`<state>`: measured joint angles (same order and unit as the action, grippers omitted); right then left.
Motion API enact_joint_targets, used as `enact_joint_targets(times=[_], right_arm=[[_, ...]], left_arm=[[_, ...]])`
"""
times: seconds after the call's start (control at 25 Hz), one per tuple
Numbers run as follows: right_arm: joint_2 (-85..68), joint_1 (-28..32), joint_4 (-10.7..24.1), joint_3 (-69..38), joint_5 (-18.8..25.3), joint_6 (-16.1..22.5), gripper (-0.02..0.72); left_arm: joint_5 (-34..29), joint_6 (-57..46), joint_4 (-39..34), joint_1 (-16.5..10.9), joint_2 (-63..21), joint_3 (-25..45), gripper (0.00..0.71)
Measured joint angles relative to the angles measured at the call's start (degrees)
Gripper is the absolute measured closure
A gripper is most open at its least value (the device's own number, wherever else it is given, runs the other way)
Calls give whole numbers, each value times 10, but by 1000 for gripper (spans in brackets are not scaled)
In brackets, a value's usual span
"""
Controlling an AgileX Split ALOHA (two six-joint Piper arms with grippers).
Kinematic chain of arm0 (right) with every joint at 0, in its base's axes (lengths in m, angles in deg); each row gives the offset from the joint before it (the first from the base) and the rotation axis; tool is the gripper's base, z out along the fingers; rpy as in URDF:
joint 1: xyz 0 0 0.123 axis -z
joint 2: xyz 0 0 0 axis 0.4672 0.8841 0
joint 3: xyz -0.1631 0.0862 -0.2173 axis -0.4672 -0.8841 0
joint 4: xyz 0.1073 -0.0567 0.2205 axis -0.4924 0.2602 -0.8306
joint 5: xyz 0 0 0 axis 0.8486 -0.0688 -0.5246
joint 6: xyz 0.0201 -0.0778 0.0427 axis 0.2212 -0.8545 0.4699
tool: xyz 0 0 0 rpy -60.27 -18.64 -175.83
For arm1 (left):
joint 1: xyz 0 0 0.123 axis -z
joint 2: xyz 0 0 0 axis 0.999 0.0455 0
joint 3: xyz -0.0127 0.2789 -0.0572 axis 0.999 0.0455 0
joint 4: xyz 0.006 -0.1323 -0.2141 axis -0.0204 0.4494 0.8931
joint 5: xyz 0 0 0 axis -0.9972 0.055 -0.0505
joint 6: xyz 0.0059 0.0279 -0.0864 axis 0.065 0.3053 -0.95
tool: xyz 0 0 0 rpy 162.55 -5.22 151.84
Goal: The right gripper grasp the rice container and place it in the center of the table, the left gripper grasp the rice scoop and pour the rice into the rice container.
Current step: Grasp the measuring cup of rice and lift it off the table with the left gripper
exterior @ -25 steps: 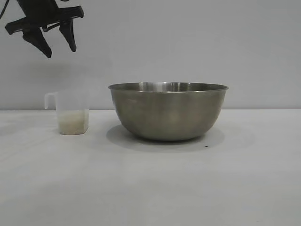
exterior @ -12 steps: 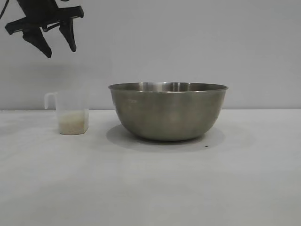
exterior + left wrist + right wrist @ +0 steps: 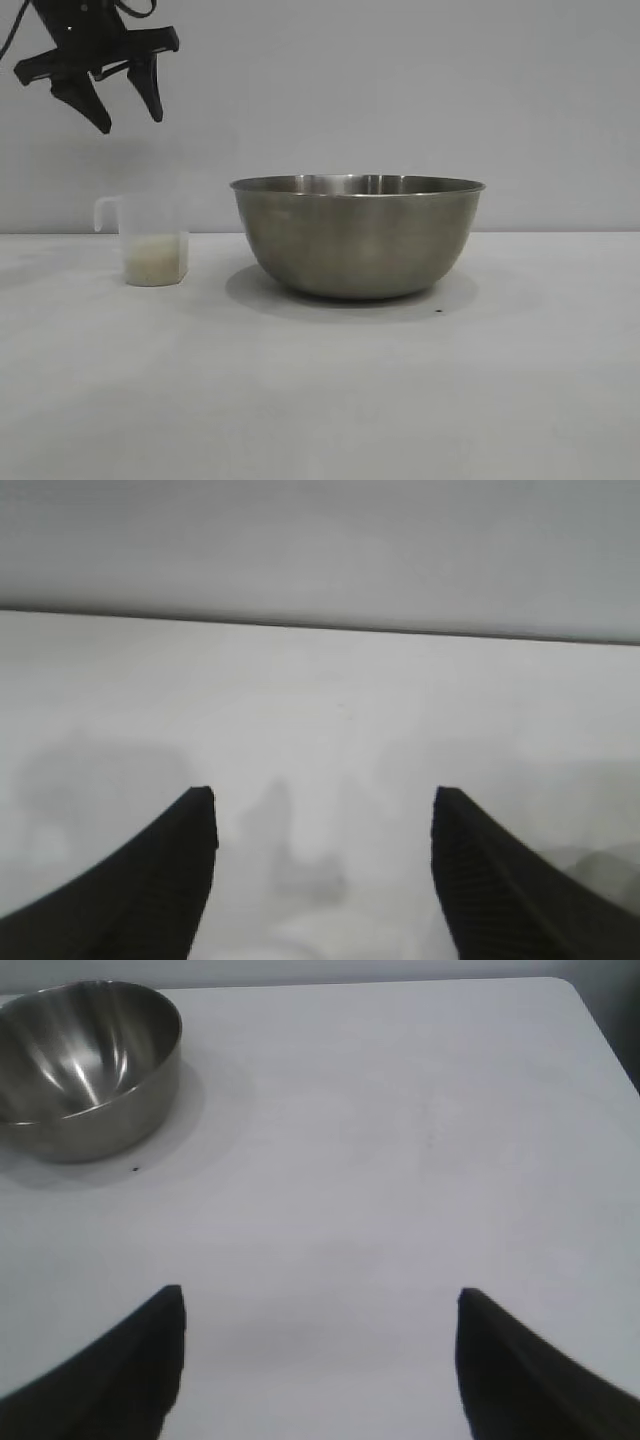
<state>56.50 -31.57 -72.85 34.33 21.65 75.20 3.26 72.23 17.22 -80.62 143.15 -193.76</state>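
Left gripper (image 3: 128, 117): fingers apart, above rice scoop (image 3: 152, 240).
Right gripper (image 3: 320, 1305): spread, empty.
Rice container (image 3: 358, 237): table (image 3: 320, 400) centre, unobstructed.

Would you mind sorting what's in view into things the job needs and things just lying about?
Needed: rice container; rice scoop holding rice; table; left gripper, open above the scoop; right gripper, open.
Lying about: a small dark speck.

The table (image 3: 320, 400) was a wide, plain white surface filling the lower half of the frame. The rice container (image 3: 358, 238) stood on it near the centre. The rice scoop (image 3: 150, 240), holding some rice (image 3: 155, 262), stood at left, apart from it.
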Motion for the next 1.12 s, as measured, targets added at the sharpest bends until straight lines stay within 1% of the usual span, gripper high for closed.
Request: enact_joint_targets(times=[0.24, 0.4, 0.52, 0.72, 1.0, 1.12], right_arm=[[0, 0, 0, 0, 0, 0, 165], [0, 0, 0, 0, 0, 0, 165], [0, 0, 0, 0, 0, 0, 165], [0, 0, 0, 0, 0, 0, 165], [0, 0, 0, 0, 0, 0, 165], [0, 0, 0, 0, 0, 0, 165]], left_arm=[[-64, 2, -2, 0, 0, 0, 292], [-84, 3, -18, 0, -1, 0, 292], [-104, 3, -26, 0, -21, 0, 292], [-167, 3, -26, 0, -64, -1, 292], [-272, 3, -5, 0, -74, -1, 292], [-288, 3, 0, 0, -76, -1, 292]])
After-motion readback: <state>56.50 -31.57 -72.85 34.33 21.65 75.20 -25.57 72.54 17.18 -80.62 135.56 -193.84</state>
